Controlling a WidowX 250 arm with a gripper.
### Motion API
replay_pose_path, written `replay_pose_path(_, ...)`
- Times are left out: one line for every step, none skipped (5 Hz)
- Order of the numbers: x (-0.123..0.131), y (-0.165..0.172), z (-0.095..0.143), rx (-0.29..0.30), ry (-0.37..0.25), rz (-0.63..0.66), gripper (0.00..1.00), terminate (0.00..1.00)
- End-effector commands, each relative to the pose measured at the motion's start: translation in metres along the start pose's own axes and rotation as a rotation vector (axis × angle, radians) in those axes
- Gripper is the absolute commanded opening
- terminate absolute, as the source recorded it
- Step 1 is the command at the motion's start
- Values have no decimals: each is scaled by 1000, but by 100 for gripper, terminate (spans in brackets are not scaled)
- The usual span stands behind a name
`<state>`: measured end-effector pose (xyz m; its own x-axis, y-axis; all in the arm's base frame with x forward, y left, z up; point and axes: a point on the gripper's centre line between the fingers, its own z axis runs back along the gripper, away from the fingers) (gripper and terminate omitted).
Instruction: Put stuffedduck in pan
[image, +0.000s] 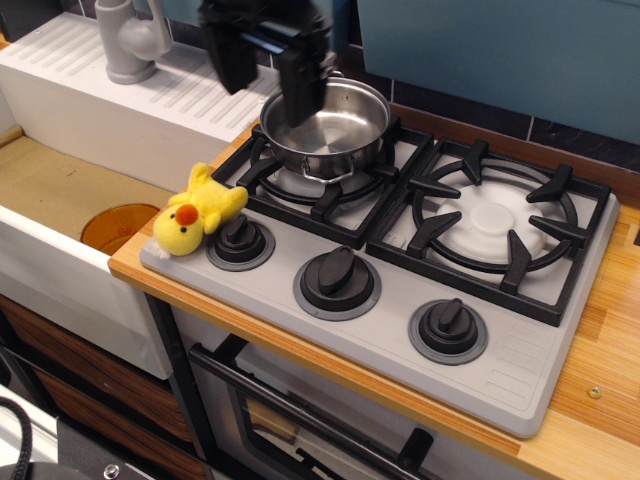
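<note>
The yellow stuffedduck (196, 212) with an orange-red beak lies on the front left corner of the grey stove, touching the leftmost knob (241, 240). The shiny steel pan (325, 129) stands empty on the rear left burner. My black gripper (268, 88) hangs open and empty above the pan's left rim, well up and back from the duck. Its two fingers (300, 88) are spread apart and motion-blurred.
A sink (60, 190) with an orange drain disc (118, 226) lies left of the stove. A grey faucet (131, 40) stands at the back left. The right burner grate (495, 222) is bare. Two more knobs (337, 279) sit along the stove front.
</note>
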<state>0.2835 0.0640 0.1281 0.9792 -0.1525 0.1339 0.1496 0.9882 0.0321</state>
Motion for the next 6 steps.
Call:
replay_pose_path(-3, 29, -19, 38, -80, -21, 100, 0)
replay_pose_path(-9, 36, -28, 67, -111, -30, 100, 0)
replay_pose_path(-14, 39, -40, 77, -133, -31, 100, 0)
replay_pose_path(-18, 42, -51, 72, -142, -33, 100, 0)
replay_pose_path(-23, 44, -65, 65, -162, -36, 100, 0)
replay_pose_path(-28, 44, -75, 42, -174, -30, 100, 0)
